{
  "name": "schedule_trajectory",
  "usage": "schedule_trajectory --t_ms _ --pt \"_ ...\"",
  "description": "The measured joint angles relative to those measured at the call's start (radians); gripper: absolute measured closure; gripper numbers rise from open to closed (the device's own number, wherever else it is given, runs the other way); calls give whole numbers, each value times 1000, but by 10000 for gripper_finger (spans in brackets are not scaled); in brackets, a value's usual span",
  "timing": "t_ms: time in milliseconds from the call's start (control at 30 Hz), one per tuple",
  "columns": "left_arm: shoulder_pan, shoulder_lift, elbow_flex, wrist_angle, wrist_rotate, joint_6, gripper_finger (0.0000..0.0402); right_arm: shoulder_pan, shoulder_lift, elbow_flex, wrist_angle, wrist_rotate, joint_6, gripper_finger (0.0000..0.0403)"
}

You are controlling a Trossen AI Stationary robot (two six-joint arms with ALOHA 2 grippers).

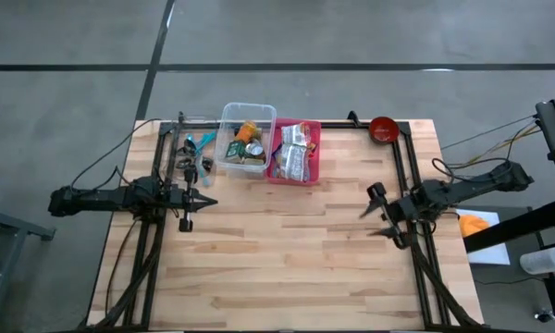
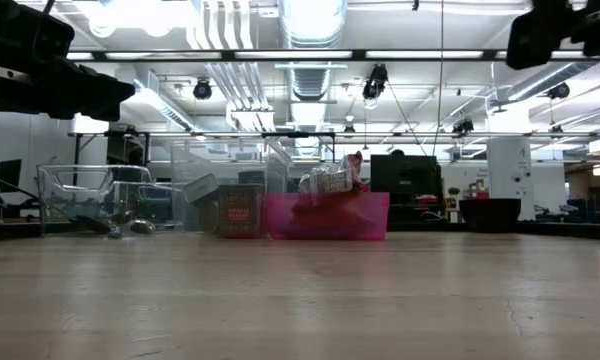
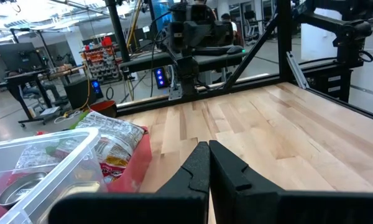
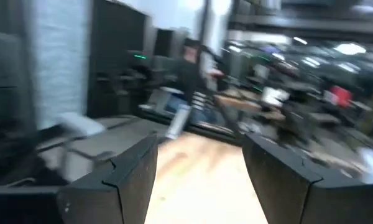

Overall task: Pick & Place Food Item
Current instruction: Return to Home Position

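- The left gripper (image 1: 203, 201) hangs over the left side of the bench (image 1: 296, 259), about halfway between the near and far edges. It points in toward the middle.
- Its fingers (image 3: 196, 168) are pressed tight together with nothing between them.
- The right gripper (image 1: 372, 211) sits over the right side of the bench, roughly level with the left one and facing it. The two are well apart.
- Its fingers (image 4: 124, 180) are about half open and hold nothing.
- A clear bin (image 1: 229, 129) stands at the far edge, a little left of centre. It holds tins (image 1: 250, 139) and other small food items I can't make out.
- A pink bin (image 1: 315, 157) sits just beside the clear bin on its right, close enough that I can't tell whether they touch. Crinkled food packets (image 1: 294, 153) are heaped in it and stick up above the rim.
- Toward the far left corner, just left of the clear bin, lie some blue-green utensils (image 1: 202, 141).
- From bench height, a second clear bin (image 2: 80, 195) shows around that spot, with dark items on its floor.
- A red bowl (image 1: 382, 129) rests near the far right corner, apart from the bins.
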Motion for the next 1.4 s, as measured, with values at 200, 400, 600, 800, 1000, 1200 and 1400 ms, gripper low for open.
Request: schedule_trajectory --t_ms 200,400,600,800,1000,1200,1400 --pt "0 0 0 0 0 0 401 -6 -103 -47 2 -99 -32 168" --pt "0 0 0 0 0 1 401 -57 -198 -56 -83 -76 15 168" --pt "0 0 0 0 0 3 401 -113 -249 -63 -133 -74 48 168" --pt "0 0 0 0 0 3 401 -166 -295 -77 -146 -73 75 168" --pt "0 0 0 0 0 3 402 -190 -304 -77 -170 30 118 168" --pt "0 0 0 0 0 2 401 -190 -306 -77 -209 118 118 168" --pt "0 0 0 0 0 2 401 -190 -318 -77 -264 129 105 168"
